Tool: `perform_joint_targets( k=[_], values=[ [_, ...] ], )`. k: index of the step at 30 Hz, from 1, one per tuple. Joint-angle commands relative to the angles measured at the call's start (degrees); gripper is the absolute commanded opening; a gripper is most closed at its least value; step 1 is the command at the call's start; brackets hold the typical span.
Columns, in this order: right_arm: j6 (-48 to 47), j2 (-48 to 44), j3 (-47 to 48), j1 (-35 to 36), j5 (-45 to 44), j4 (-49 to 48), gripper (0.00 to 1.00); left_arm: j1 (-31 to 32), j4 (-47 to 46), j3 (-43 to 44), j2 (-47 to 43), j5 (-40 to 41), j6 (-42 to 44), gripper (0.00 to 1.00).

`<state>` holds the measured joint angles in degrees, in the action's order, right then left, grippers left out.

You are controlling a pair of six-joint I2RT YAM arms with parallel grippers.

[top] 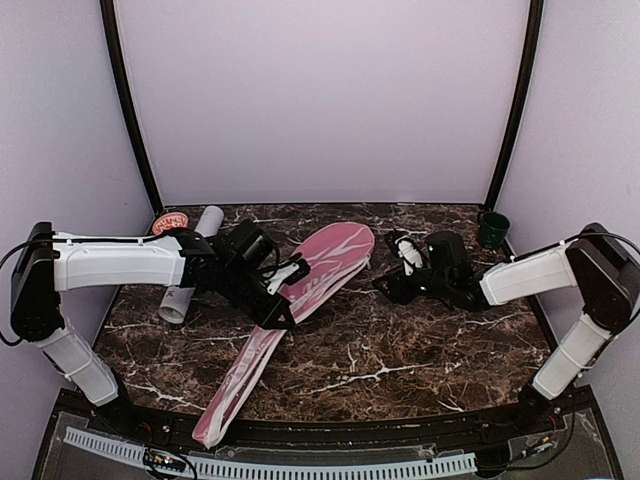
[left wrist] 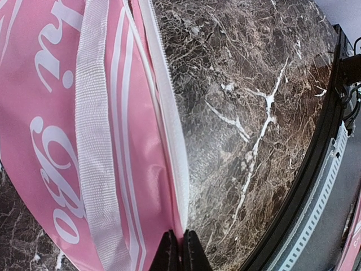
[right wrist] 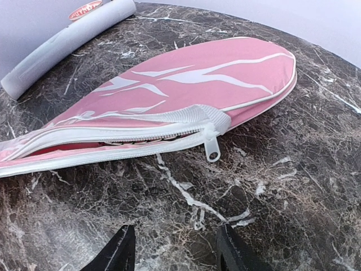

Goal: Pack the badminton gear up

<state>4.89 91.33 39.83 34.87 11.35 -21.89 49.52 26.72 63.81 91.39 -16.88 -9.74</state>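
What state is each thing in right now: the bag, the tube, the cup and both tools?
pink racket bag: held up by its edge, zipper partly open
zipper pull: hanging free, ungrasped
white tube: lying on its side
dark green cup: upright
left tool: shut on the bag's white edge
right tool: open, empty, short of the zipper pull

Tube [top: 178, 300] left of bag [top: 330, 255]
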Motion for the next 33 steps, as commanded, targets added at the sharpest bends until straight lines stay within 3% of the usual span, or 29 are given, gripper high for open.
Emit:
perform_joint_targets(
  k=[1,20,33],
  values=[
    [-4.41,2.65,0.03,1.34,-4.63,-6.62,0.48,0.58,-1.47,-0.88,-4.46,-3.38,-0.38,0.0],
    [-12.48,8.75,-0.26,4.5,-13.19,-16.58,0.37,1.37,-0.79,-2.36,-5.83,-6.89,0.53,0.0],
    [-14.37,7.63,-1.5,5.37,-14.42,-16.05,0.07,1.46,-1.58,-2.73,-5.61,-6.17,0.24,0.0]
  ],
)
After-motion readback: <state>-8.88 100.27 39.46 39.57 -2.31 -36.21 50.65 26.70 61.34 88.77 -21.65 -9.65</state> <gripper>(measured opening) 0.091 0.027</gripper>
